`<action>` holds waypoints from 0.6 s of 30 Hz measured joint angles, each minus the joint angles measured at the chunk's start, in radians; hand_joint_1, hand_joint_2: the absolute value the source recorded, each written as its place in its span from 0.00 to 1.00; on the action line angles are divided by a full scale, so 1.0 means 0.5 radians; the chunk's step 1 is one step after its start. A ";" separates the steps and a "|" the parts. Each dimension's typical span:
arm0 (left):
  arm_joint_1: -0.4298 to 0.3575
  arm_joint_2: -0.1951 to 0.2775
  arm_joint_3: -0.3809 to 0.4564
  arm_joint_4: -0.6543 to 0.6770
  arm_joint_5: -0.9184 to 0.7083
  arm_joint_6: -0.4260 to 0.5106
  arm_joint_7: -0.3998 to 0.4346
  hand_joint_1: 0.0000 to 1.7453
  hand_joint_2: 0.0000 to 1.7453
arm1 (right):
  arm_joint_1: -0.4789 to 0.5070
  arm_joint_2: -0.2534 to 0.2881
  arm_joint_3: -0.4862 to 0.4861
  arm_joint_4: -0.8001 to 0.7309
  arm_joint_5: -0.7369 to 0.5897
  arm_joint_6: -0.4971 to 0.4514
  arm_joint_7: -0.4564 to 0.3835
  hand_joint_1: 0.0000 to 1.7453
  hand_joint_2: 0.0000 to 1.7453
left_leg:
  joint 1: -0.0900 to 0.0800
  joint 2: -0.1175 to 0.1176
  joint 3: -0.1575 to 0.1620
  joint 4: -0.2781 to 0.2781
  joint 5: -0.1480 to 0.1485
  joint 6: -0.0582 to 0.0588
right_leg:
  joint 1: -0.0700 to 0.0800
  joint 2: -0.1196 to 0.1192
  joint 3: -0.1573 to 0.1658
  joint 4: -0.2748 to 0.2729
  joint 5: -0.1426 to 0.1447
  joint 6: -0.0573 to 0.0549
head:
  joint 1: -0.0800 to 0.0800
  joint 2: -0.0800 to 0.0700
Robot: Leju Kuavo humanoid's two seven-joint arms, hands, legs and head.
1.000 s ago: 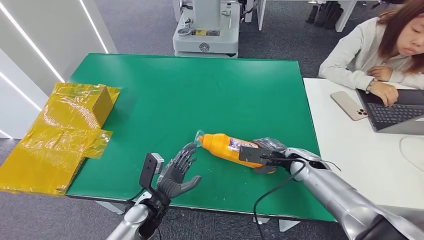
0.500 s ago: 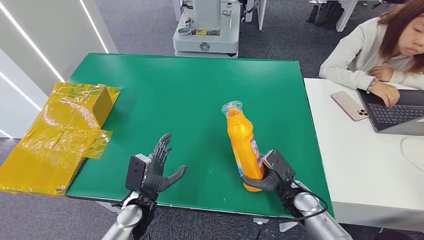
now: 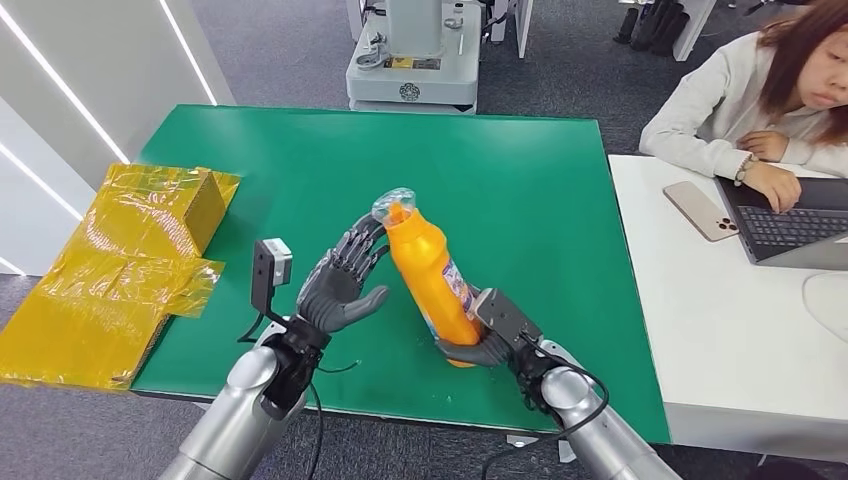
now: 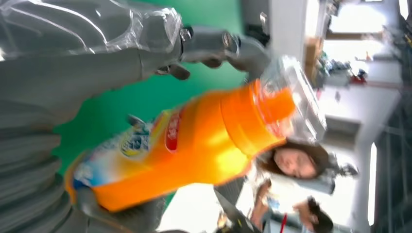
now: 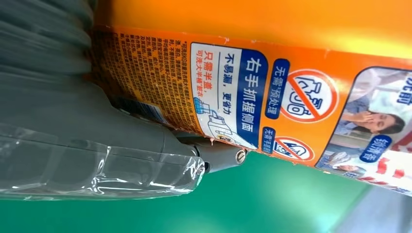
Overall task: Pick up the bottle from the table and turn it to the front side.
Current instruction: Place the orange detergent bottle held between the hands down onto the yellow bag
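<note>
Head view: right hand (image 3: 478,340) fingers grip the orange bottle (image 3: 430,280) at its base above the worktop (image 3: 300,190); left hand (image 3: 335,290) fingers spread open just beside its neck.

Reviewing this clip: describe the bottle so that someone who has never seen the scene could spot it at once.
Look at the near edge of the green table. The right hand grips the base of the bottle, which leans toward the left hand. It is the only bright orange container, with a clear plastic cap over its orange spout.

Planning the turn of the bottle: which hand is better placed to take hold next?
The left hand: it is open beside the orange bottle, fingertips near its neck, while the right hand grips the base.
</note>
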 joint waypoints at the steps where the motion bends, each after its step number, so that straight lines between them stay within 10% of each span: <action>1: -0.049 -0.006 -0.013 0.009 0.005 -0.001 0.009 0.00 1.00 | -0.032 0.027 0.019 0.018 0.017 -0.010 -0.002 1.00 1.00 | 0.000 0.000 0.000 0.000 0.000 0.000 | 0.000 0.000 0.000 0.000 0.000 0.000 | 0.000 0.000; 16: -0.440 -0.039 -0.059 0.305 0.054 -0.013 0.127 0.00 1.00 | -0.195 0.179 0.238 0.182 0.218 -0.174 0.086 1.00 1.00 | -0.001 0.000 -0.006 0.000 -0.001 0.000 | 0.000 0.001 -0.007 -0.001 0.000 0.000 | 0.000 0.000; 18: -0.467 -0.037 -0.061 0.364 0.027 -0.018 0.135 0.47 1.00 | -0.179 0.180 0.239 0.187 0.236 -0.197 0.095 1.00 1.00 | -0.001 0.001 -0.006 0.000 -0.001 0.000 | 0.000 0.001 -0.007 -0.001 0.000 0.000 | 0.000 0.000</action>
